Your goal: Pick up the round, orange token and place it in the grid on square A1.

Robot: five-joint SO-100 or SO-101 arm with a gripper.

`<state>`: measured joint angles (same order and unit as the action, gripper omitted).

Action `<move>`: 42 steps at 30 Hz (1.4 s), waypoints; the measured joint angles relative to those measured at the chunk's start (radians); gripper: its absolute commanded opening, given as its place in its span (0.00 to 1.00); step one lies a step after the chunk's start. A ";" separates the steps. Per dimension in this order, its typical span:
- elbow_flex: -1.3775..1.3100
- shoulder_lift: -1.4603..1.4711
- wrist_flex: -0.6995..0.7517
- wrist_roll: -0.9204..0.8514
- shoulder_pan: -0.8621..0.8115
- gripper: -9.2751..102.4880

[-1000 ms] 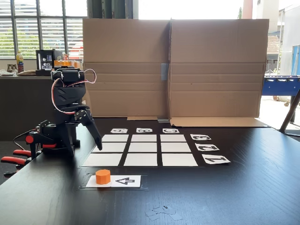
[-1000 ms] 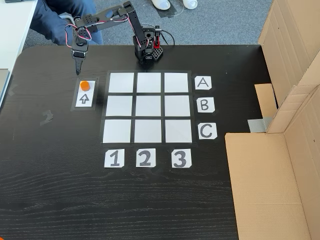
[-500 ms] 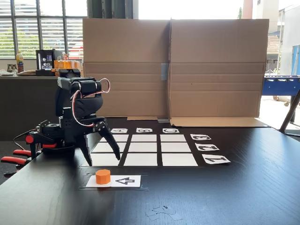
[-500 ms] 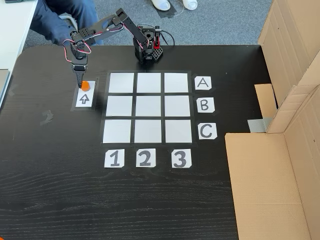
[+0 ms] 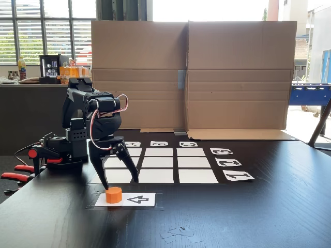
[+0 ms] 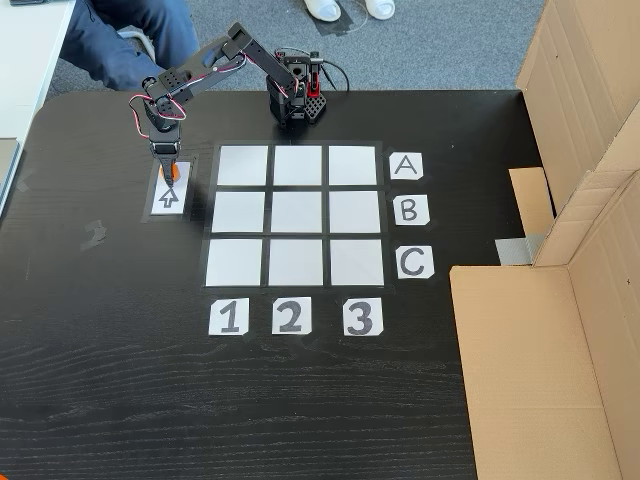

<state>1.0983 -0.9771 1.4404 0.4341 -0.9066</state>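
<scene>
Black two-finger gripper (image 5: pixel 120 184) hangs w/ jaws spread wide, fingertips just above the small bright-orange plastic token (image 5: pixel 114 195), one finger on each side in a fixed view. Token sits on the white arrow card (image 5: pixel 138 199), next to the 3x3 grid of white cells (image 6: pixel 297 214). Corner cell A1 (image 6: pixel 243 166) lies bare, near the card on the black wooden table (image 6: pixel 120 350).

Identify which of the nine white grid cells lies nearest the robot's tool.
The corner cell in row A, column 1: it sits beside the white arrow card, where the open tool hangs over the small orange plastic puck.
</scene>
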 measured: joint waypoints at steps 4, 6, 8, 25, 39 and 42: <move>0.000 0.000 0.000 0.006 0.000 0.36; 0.000 0.000 0.000 0.008 0.000 0.36; 0.000 0.000 0.000 0.012 0.000 0.36; 0.124 -0.147 0.000 0.031 0.011 0.36; 0.144 -0.114 -0.017 0.031 -0.040 0.36; 0.144 -0.083 -0.025 0.031 -0.055 0.36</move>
<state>1.2425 -1.0600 1.4159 0.4648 -0.9618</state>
